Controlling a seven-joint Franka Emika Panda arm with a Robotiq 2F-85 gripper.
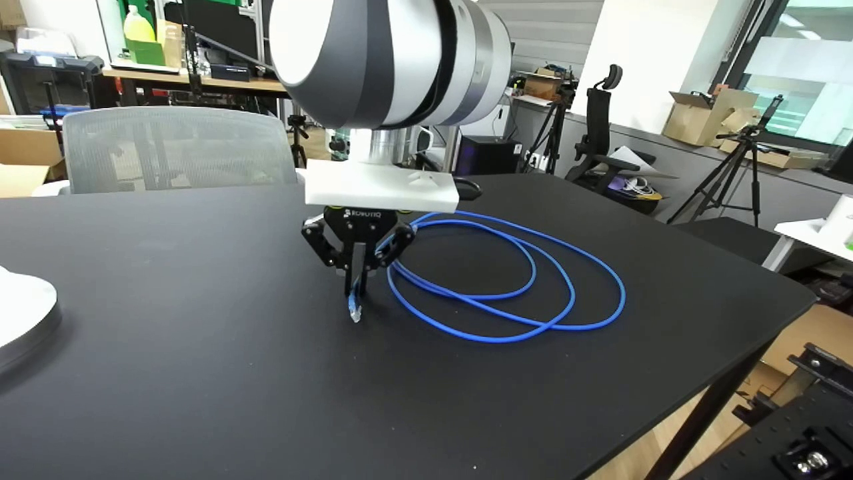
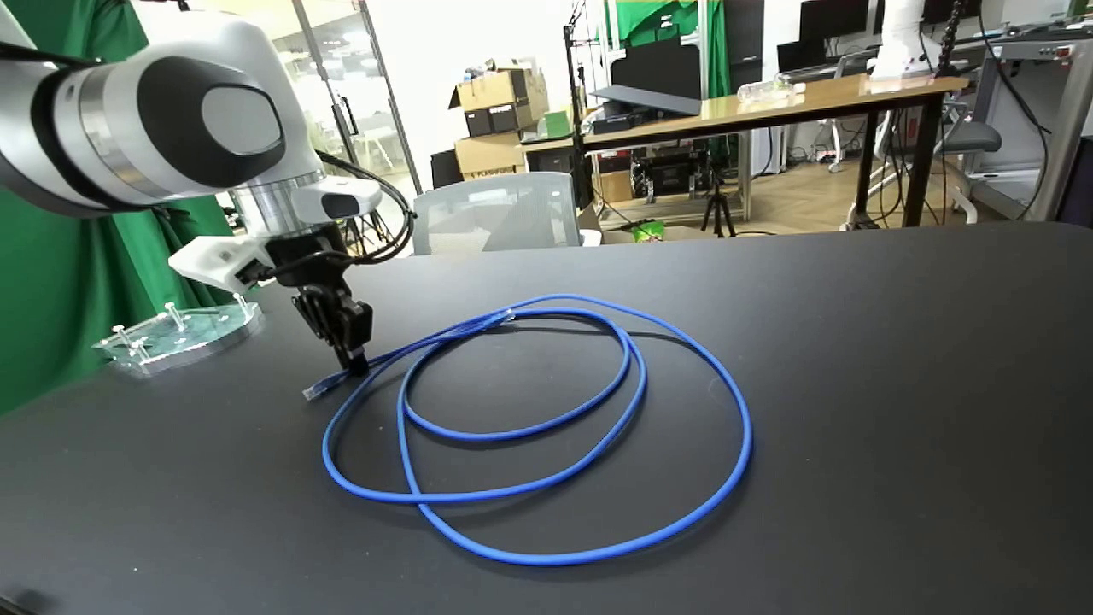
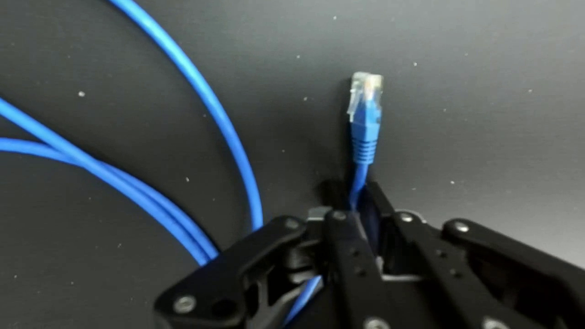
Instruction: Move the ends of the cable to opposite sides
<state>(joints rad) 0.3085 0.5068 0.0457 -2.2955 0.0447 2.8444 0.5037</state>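
Note:
The blue cable lies in wide loops on the black table, in both exterior views [image 1: 520, 293] [image 2: 546, 559]. One end with a clear plug [image 3: 365, 91] points out ahead of my fingers in the wrist view; it also shows in both exterior views [image 1: 356, 313] [image 2: 318, 389]. My gripper [image 1: 355, 291] has its fingers close together around the cord just behind this plug, low over the table [image 2: 355, 369]. The fingers partly hide the cord. The other end's pale plug [image 2: 505, 318] lies by the loops, at their far side in that exterior view.
A clear plate with upright pegs [image 2: 179, 333] stands on the table beside the arm. A white round object [image 1: 23, 313] is at the picture's left edge. A grey chair [image 1: 180, 150] stands behind the table. The table's side edge [image 1: 700, 387] is beyond the loops.

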